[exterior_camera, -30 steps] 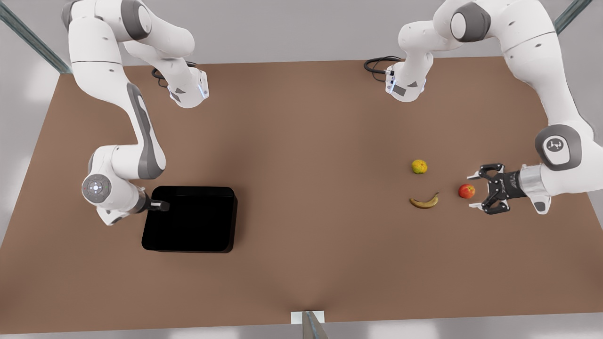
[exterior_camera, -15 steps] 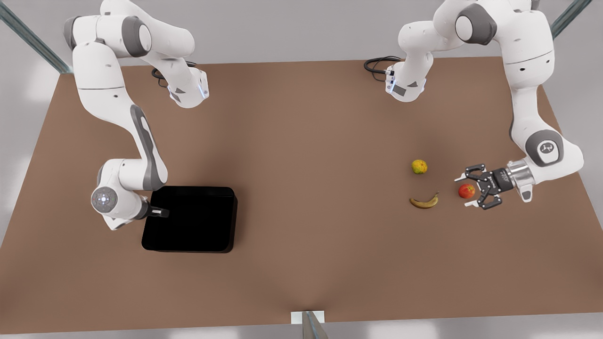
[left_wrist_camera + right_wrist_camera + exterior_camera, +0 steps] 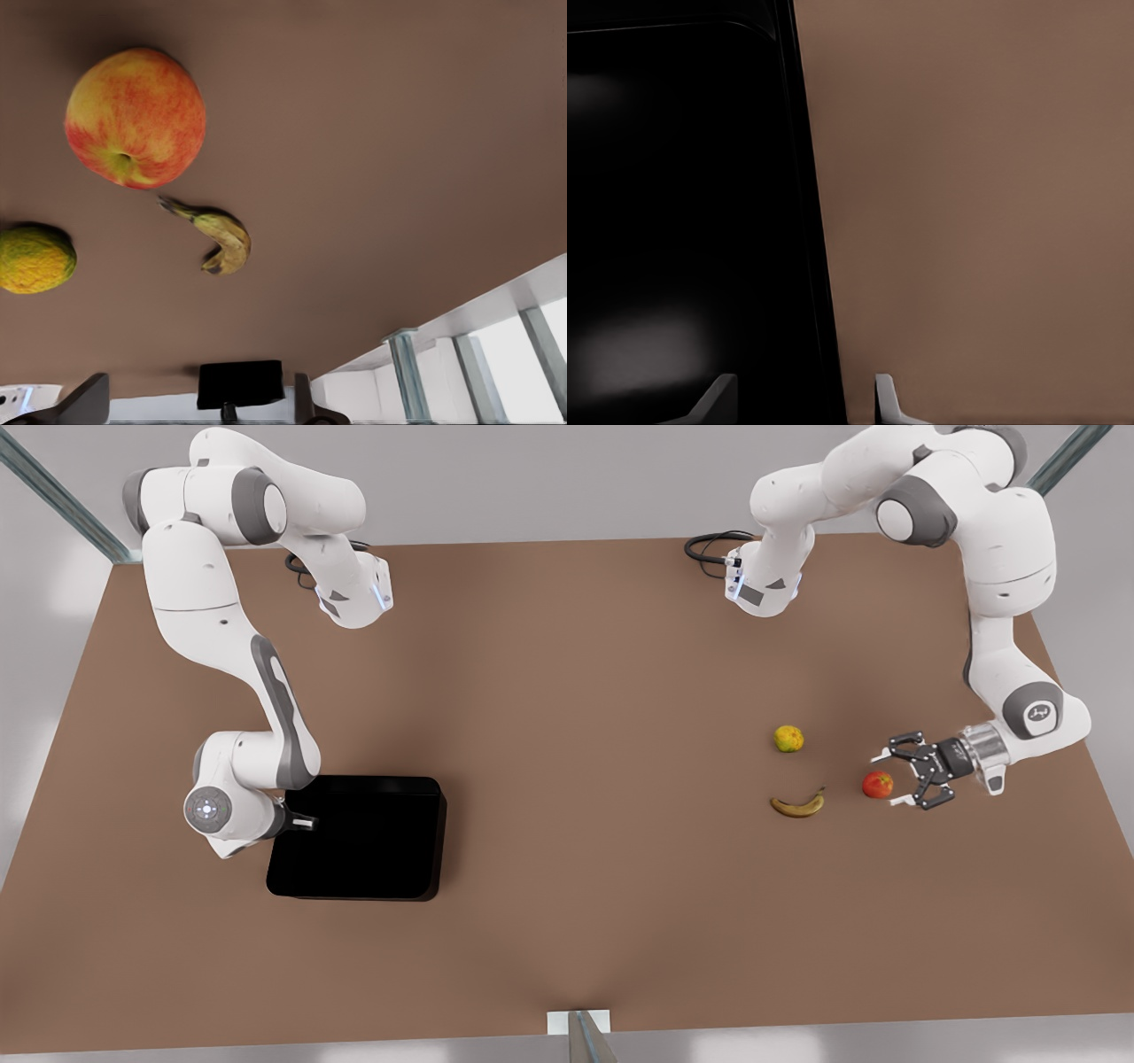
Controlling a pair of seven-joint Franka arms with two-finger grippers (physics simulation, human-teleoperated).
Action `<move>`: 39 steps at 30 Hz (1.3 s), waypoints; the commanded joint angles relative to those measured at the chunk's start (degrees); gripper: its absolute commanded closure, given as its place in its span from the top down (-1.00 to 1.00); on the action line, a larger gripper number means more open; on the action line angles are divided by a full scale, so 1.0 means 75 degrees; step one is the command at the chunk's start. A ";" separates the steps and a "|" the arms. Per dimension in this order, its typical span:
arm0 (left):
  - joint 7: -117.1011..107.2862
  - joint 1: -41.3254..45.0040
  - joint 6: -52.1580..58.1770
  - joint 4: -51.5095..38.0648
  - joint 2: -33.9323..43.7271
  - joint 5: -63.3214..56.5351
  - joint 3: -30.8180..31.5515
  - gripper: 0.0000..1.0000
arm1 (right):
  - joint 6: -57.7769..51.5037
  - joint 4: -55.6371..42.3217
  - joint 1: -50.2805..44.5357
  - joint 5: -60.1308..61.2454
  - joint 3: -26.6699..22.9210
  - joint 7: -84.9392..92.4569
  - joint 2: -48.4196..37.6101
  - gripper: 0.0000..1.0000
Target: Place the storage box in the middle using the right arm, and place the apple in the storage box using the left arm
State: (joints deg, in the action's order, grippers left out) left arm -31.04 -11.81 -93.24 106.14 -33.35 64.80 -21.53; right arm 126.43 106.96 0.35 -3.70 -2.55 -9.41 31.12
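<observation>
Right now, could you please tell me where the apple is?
The apple lies on the table at the front view's right, beside the banana, just in front of the open left tool's fingers.

No legible text, numbers or brand names on any surface. Only mark: a small dark emblem on the round grey joint cap of the arm near the apple, at about 2 o'clock from the fruit; its characters cannot be made out.
</observation>
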 commanded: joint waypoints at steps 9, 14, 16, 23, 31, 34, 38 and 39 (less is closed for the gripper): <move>0.0424 -0.0382 0.0338 -0.0300 -0.0897 0.0770 0.0012 1.00 | -0.0087 -0.0011 0.0012 -0.0023 0.0000 0.0059 0.0058 -0.57; 0.0436 -0.0499 0.0514 -0.0406 -0.1038 0.0946 0.0012 1.00 | -0.0123 -0.0035 0.0012 -0.0058 0.0000 0.0094 0.0093 -0.57; 0.0483 -0.0499 0.0491 -0.0195 -0.0979 0.0957 0.0059 1.00 | -0.0134 -0.0047 0.0012 -0.0070 0.0000 0.0106 0.0105 -0.57; 0.1385 -0.0487 0.0514 -0.0254 -0.1378 0.0934 0.0059 1.00 | -0.0169 -0.0152 0.0000 -0.0070 0.0058 0.0141 0.0082 -0.57; 0.1467 -0.0522 0.0561 -0.0254 -0.1553 0.0910 0.0000 1.00 | -0.0369 -0.0656 -0.0059 0.0106 0.0644 0.0387 -0.0071 -0.57; 0.1444 -0.0651 0.0608 -0.0218 -0.1682 0.1121 0.0000 1.00 | -0.0357 -0.1042 -0.0351 0.0504 0.0902 0.0422 -0.0106 -0.57; 0.1513 -0.0791 0.0608 -0.0218 -0.1787 0.1192 0.0000 1.00 | -0.0357 -0.1780 -0.0890 0.0528 0.1405 0.0422 0.0023 -0.57; 0.1561 -0.0920 0.0643 -0.0242 -0.1834 0.1204 0.0000 1.00 | -0.0357 -0.1851 -0.0902 0.0528 0.1604 0.0399 0.0070 -0.57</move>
State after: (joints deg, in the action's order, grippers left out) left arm -19.34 -18.72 -88.35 104.33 -47.28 73.44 -21.53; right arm 123.77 92.58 -7.89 0.35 10.16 -6.75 31.99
